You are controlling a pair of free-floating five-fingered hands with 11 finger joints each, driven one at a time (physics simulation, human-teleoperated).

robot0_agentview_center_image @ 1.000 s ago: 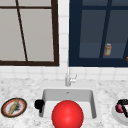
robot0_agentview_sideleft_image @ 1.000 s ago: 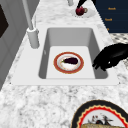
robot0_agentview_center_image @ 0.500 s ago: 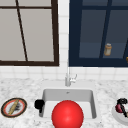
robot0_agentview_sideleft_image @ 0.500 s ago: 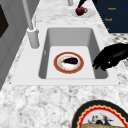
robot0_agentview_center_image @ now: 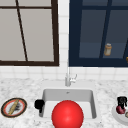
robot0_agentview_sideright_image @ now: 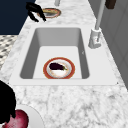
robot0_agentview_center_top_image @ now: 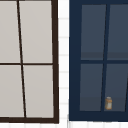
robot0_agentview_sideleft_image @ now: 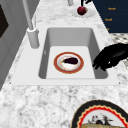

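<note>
My left hand [robot0_agentview_center_image: 39,103] hangs at the sink's [robot0_agentview_center_image: 93,105] left front corner, fingers relaxed and pointing down, holding nothing. In the left side view this left hand [robot0_agentview_sideleft_image: 110,58] hovers over the sink's front rim. On the sink floor lies a red-rimmed plate [robot0_agentview_sideleft_image: 68,62] with a dark eggplant [robot0_agentview_sideleft_image: 70,60] on it. My right hand [robot0_agentview_center_image: 121,101] is right above a red fruit [robot0_agentview_center_image: 120,109] on a white plate [robot0_agentview_center_image: 117,116] at the far right. In the right side view the right hand [robot0_agentview_sideright_image: 6,102] overlaps the fruit [robot0_agentview_sideright_image: 18,118]. A big red ball [robot0_agentview_center_image: 67,115] covers the sink's front.
The faucet [robot0_agentview_center_image: 68,77] rises behind the sink. A dark-rimmed plate with a bread roll [robot0_agentview_center_image: 13,107] lies on the marble counter at the left. A small jar [robot0_agentview_center_top_image: 108,103] stands behind the dark blue window on the right.
</note>
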